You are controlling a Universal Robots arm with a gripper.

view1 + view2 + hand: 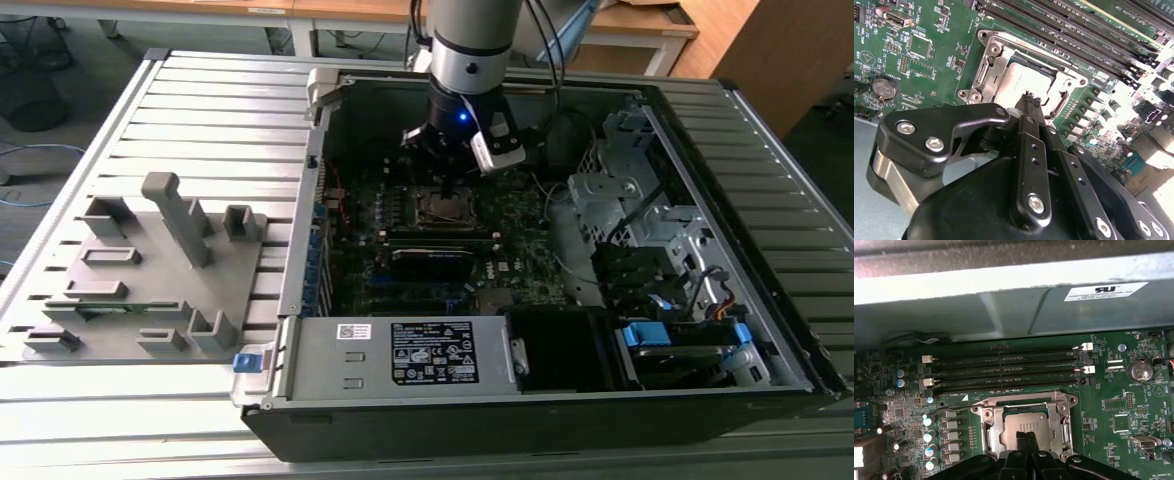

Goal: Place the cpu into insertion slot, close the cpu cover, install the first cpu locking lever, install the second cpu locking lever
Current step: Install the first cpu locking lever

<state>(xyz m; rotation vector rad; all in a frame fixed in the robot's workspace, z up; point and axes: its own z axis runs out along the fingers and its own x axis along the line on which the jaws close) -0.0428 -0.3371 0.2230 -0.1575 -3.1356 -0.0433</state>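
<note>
From where I stand, the slatted tabletop (200,90) carries an open computer case (534,425), and the arm (470,50) reaches straight down into it. Its hand (447,190) hangs over the insertion slot (447,208), on the green circuit board (1104,390) just beside the long memory slots (1004,372).

In both wrist views the cpu (1013,82) lies inside the slot, grey top up. The cpu cover (985,74) looks folded down around it, with the chip showing through the cut-out. I cannot tell whether either locking lever is hooked.

The hand is clenched. Its two fingers are pressed together with nothing visible between them, and their tips are on or just above the edge of the chip's top. I cannot say which.

The worry is that narrow tip. If the chip sits a little crooked in the slot, pushing down at one edge could tilt it and bend the contacts beneath. A sideways slip would drag the tip across the grey top, or catch it on the inner edge of the cover and lift the frame. If the cover is not lying flat, a lever forced over it could jam or spring back. The memory slots are close enough that a wide swing could clip their latches.
</note>
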